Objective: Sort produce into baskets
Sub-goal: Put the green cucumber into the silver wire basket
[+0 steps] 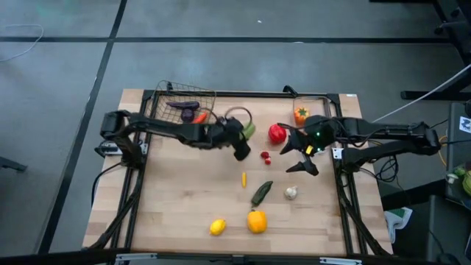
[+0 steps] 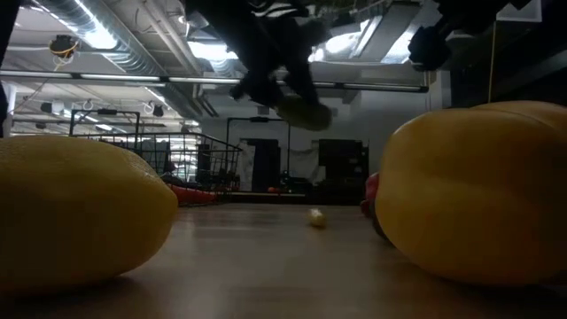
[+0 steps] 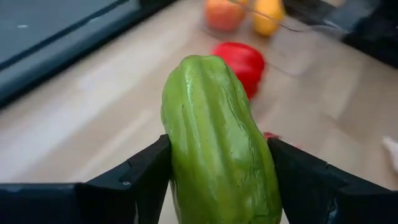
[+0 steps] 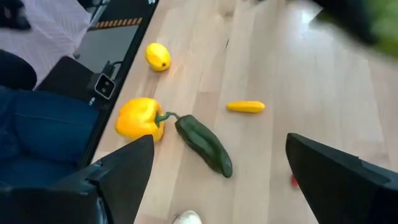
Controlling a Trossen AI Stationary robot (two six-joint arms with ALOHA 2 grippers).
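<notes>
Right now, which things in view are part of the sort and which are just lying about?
Job:
- green ridged vegetable, gripped in left gripper
- wire basket, holding purple and orange produce
- clear bin, holding an orange piece
- red pepper, yellow pepper, lemon, dark green pepper, garlic
- right gripper, open

Lying about:
- cables on floor

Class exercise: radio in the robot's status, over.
Left gripper shut on green vegetable, lifted. Right gripper open above table. Wire basket nearby, nothing blocking.
</notes>
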